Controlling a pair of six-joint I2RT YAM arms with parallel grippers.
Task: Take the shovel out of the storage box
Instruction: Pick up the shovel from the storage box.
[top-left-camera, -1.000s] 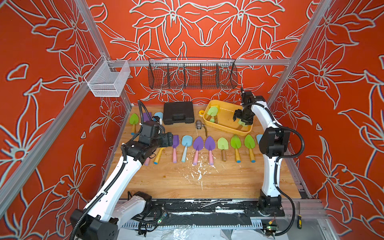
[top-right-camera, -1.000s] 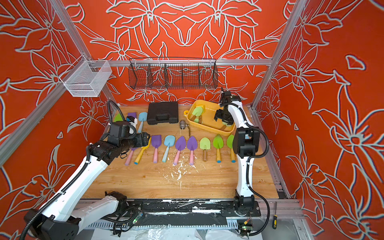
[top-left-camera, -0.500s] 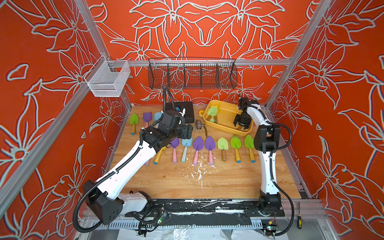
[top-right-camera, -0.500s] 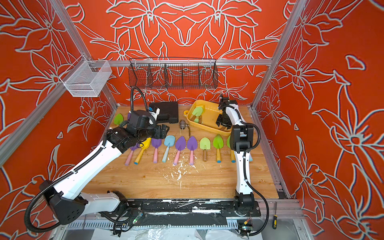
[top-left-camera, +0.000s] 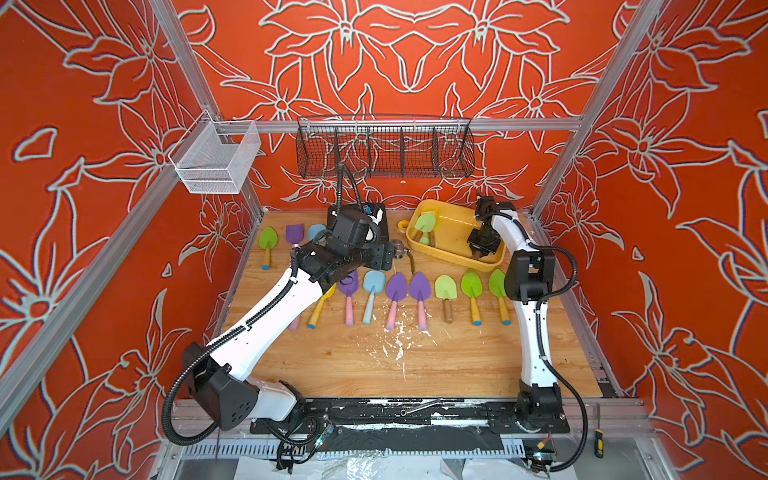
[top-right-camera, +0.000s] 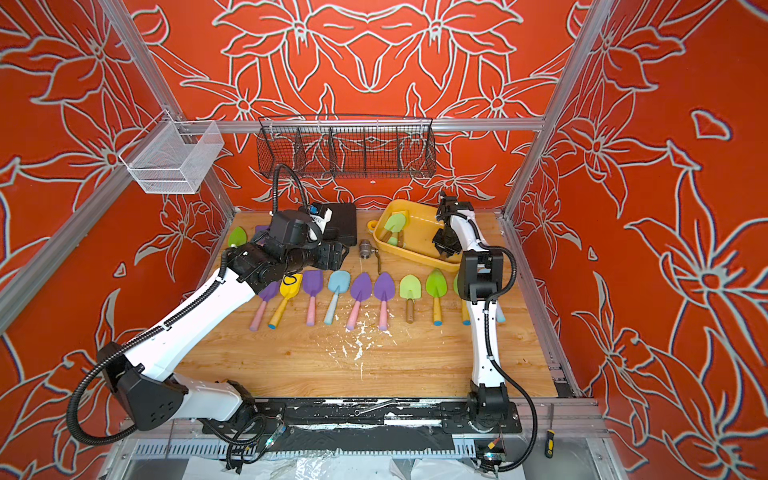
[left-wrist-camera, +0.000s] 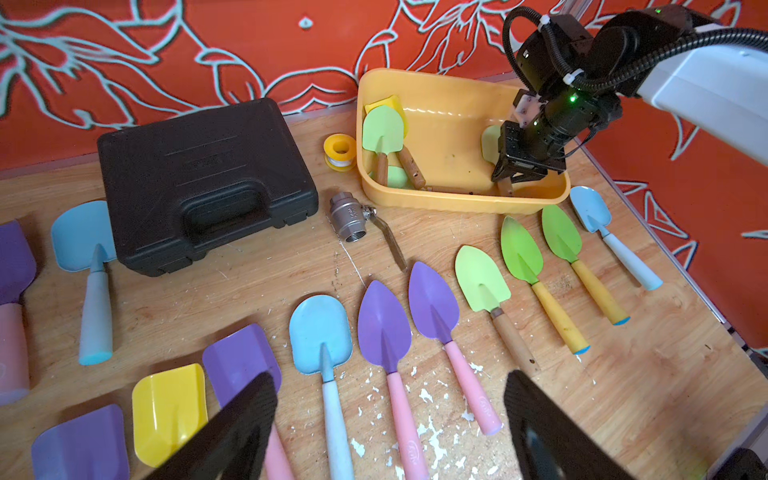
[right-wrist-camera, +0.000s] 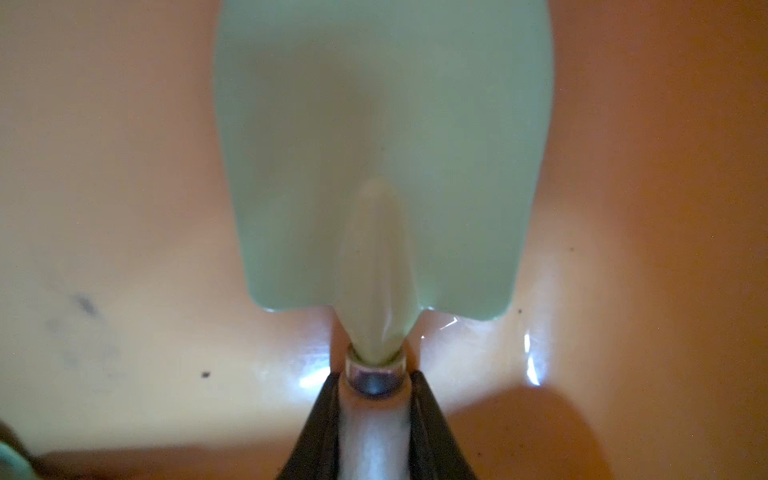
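Right claw (right-wrist-camera: 374, 386) is down inside the storage box (left-wrist-camera: 457, 203) and clamped on the pale green shovel (right-wrist-camera: 382, 145). It pinches the handle from both sides right behind the metal collar, and the blade sticks straight out ahead of the claw over the orange box floor. Can't tell if the blade is resting on that floor or sitting just off it. So the shovel is in the box, at the claw's end of it. Well away from the claw, at the far end, a second green shovel (left-wrist-camera: 382, 129) with a wooden handle lies against a yellow scoop (left-wrist-camera: 386, 104). Left claw (left-wrist-camera: 386, 382) is spread wide apart with nothing in it, hanging over the bench (left-wrist-camera: 623, 395). A purple shovel (left-wrist-camera: 384, 328) and a blue shovel (left-wrist-camera: 320, 328) lie right below it.
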